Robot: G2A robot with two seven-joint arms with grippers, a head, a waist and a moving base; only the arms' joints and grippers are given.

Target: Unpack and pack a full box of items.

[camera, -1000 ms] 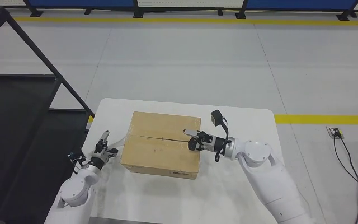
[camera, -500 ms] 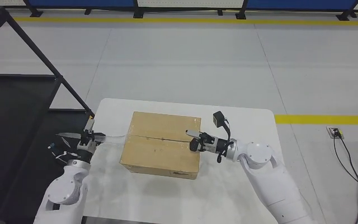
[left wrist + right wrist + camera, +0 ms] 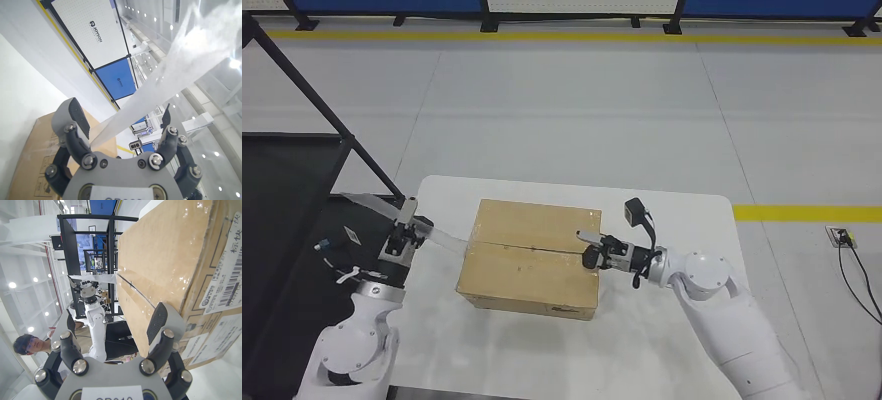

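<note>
Shows a cardboard box (image 3: pixel 530 262) in the middle of the desk (image 3: pixel 662 330), closed. Finds the left claw (image 3: pixel 121 115), jaws apart, now lifted away from the box, trailing a strip of clear tape (image 3: pixel 447 241) peeled off the seam (image 3: pixel 532 246). Leaves the right claw (image 3: pixel 585 243) spread at the opposite edge. Suggests a top nearly free for unpacking.

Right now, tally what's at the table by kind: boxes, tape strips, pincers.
Cardboard box: 1
Tape strip: 1
Pincers: 2 (left pincer, right pincer)
Total: 4
</note>
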